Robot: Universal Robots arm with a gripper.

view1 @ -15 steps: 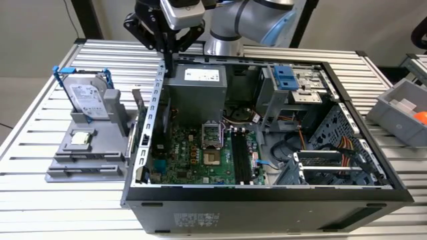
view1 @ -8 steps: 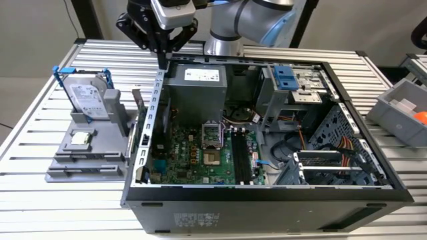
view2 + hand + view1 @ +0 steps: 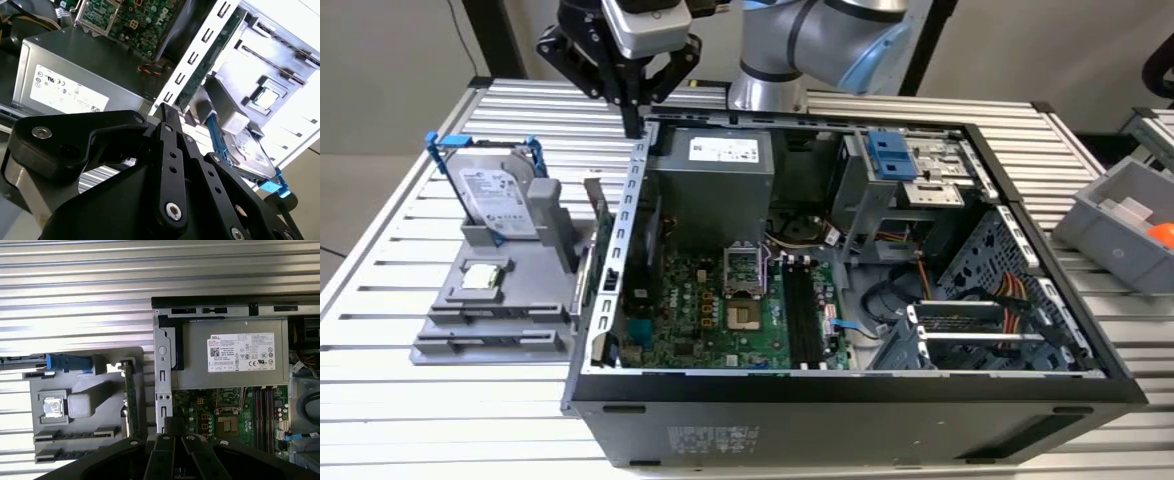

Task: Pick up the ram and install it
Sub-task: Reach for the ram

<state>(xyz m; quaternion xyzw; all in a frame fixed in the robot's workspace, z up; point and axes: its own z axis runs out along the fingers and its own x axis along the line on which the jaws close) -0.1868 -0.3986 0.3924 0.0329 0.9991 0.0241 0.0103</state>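
The expansion card stood on edge in the gray holder [image 3: 106, 409], just outside the case [image 3: 854, 420] wall and near the gripper [image 3: 635, 120], lower than it. The gripper's fingers were clenched together, empty, above the case's corner.

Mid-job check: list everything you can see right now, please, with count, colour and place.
table: 1, silver slats, under everything
computer case: 1, black, open, mid-table
power supply: 1, grey, inside the case's far end
motherboard: 1, green, on the case floor
holder: 1, grey, beside the case, on the exterior view's left
hard drive: 1, silver in a blue frame, upright on the holder
chip: 1, silver, square, on the holder
expansion card: 1, greenish, on edge in the holder, case side
bin: 1, grey, on the exterior view's right
arm: 1, silver-blue, behind the case
gripper: 1, black, shut, empty, above the case's far corner
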